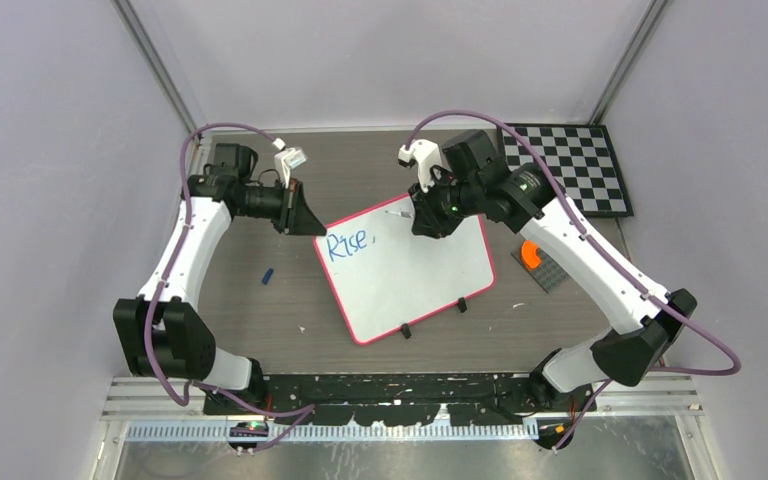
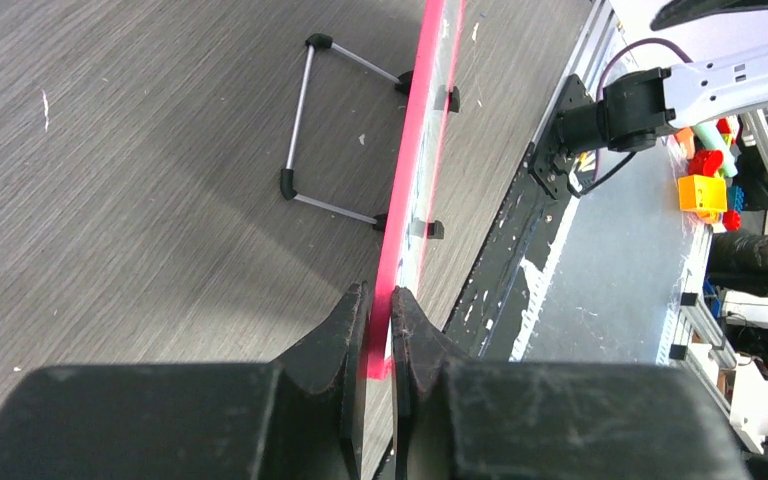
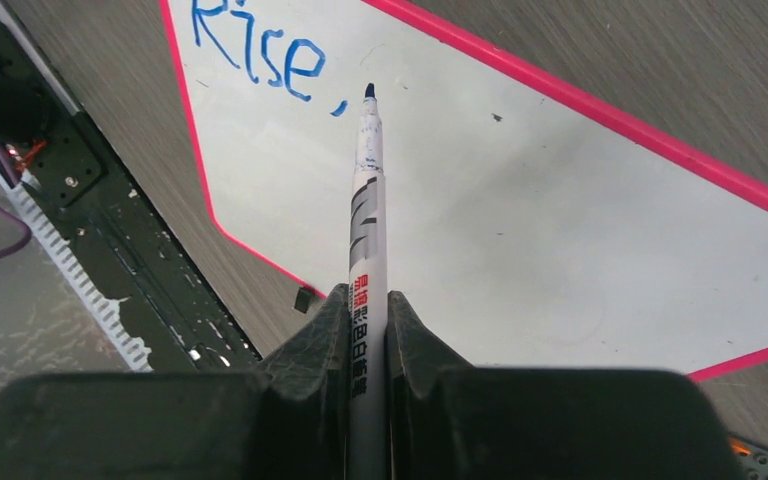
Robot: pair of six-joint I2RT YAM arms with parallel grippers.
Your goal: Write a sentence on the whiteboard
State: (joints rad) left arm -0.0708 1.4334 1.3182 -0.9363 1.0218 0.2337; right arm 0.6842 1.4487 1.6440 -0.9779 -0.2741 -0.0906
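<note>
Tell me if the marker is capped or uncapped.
Uncapped: the marker shows a bare blue tip beside the comma after "Rise" on the whiteboard.

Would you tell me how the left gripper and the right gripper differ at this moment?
The left gripper is shut on the pink rim of the whiteboard; the right gripper is shut on a marker. The left sits at the board's edge, the right above its face. Both are black.

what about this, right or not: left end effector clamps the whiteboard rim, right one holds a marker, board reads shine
Wrong on the writing: the right wrist view shows the whiteboard reads "Rise," so far. The rest holds.
</note>
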